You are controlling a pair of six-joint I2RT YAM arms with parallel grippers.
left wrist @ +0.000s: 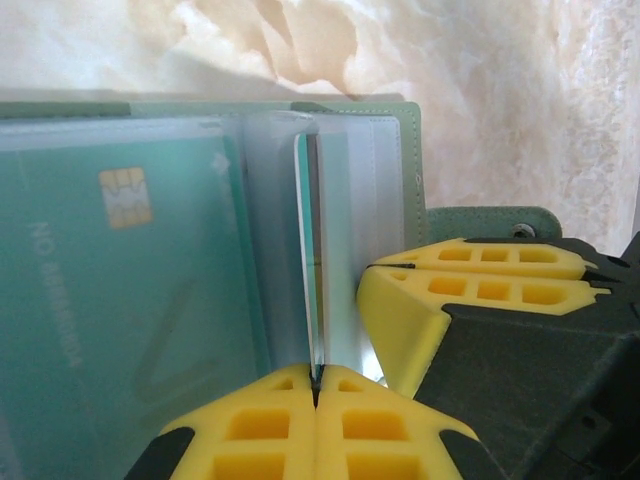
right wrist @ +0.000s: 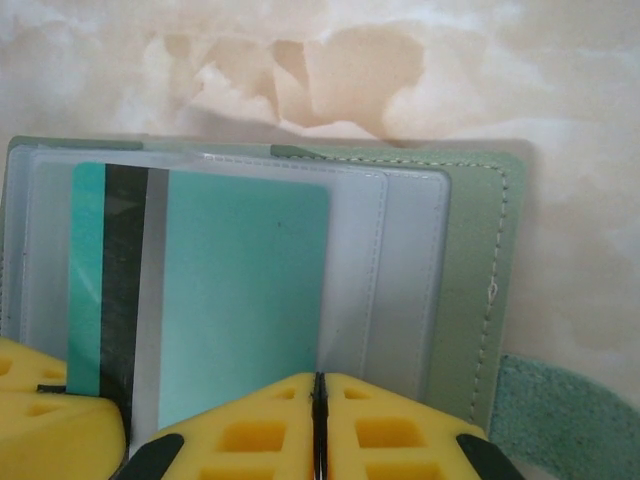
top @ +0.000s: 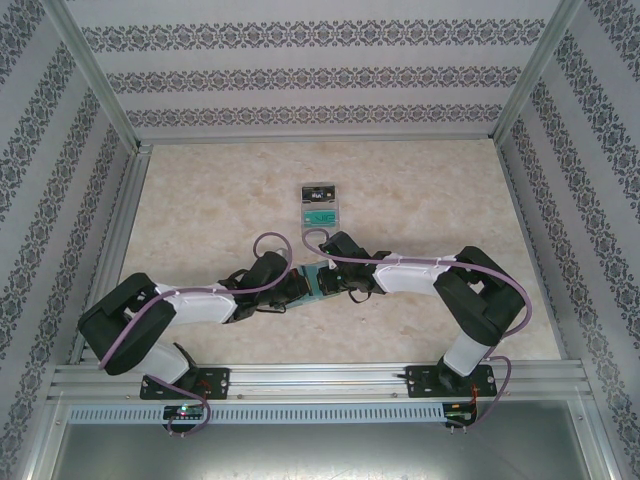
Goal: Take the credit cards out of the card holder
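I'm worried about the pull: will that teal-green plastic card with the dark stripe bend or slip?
Probably stiff: the teal-green plastic card lies flat and straight-edged. Likely slick: its face looks smooth. The clear plastic sleeve around it may drag.

The table (top: 200, 200) has a pale beige top with a marbled, cloudy pattern, framed by metal rails along its edges. Towards the far middle a small pale grey tray (top: 321, 225) lies flat on it, with two cards (top: 320, 213) inside, one black and one teal. Nearer the front, about the middle of the top, an open green card holder (top: 312, 280) sits over the surface; whether it rests on the table cannot be told.
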